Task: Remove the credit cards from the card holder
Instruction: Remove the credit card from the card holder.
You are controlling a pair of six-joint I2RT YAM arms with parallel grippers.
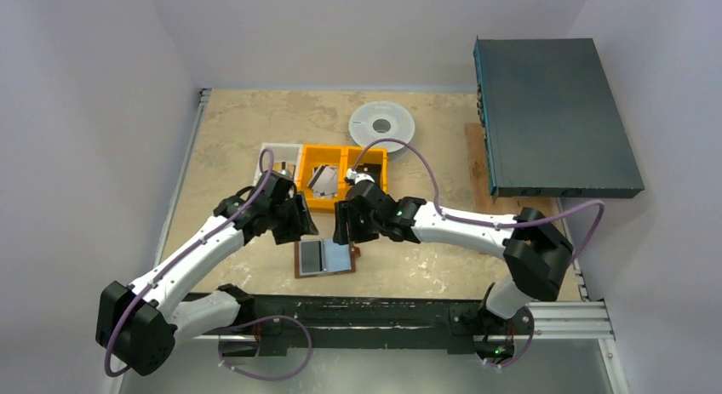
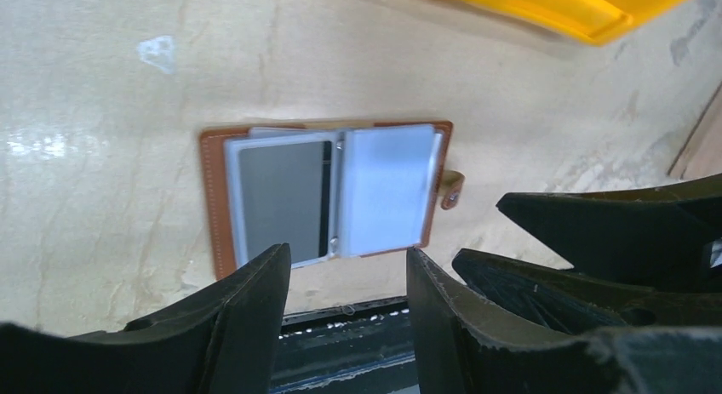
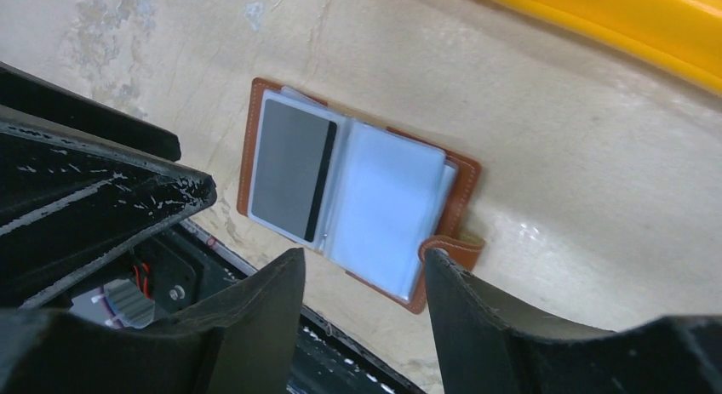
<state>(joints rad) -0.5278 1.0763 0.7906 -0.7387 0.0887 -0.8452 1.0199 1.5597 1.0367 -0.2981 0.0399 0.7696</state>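
Note:
The brown card holder (image 1: pixel 339 256) lies open and flat on the table near its front edge, between the two arms. A grey credit card (image 1: pixel 312 256) with a dark stripe sits in its left clear sleeve; the right sleeve looks pale and blank. My left gripper (image 1: pixel 295 221) hovers just above and to the left of the holder, open and empty. My right gripper (image 1: pixel 347 225) hovers above its right side, also open and empty. The left wrist view shows the holder (image 2: pixel 217 198) and card (image 2: pixel 281 198) beyond the left gripper (image 2: pixel 347 258). In the right wrist view the holder (image 3: pixel 464 177) and card (image 3: pixel 289 168) lie beyond the right gripper (image 3: pixel 364 256).
An orange two-compartment bin (image 1: pixel 334 205) stands just behind the grippers, with grey cards (image 1: pixel 323 179) in its left compartment. A white tray (image 1: pixel 271 149) sits left of it. A white spool (image 1: pixel 381 122) is further back. A dark box (image 1: pixel 553 113) hangs over the table's right side. The black rail (image 1: pixel 358 313) runs along the front edge.

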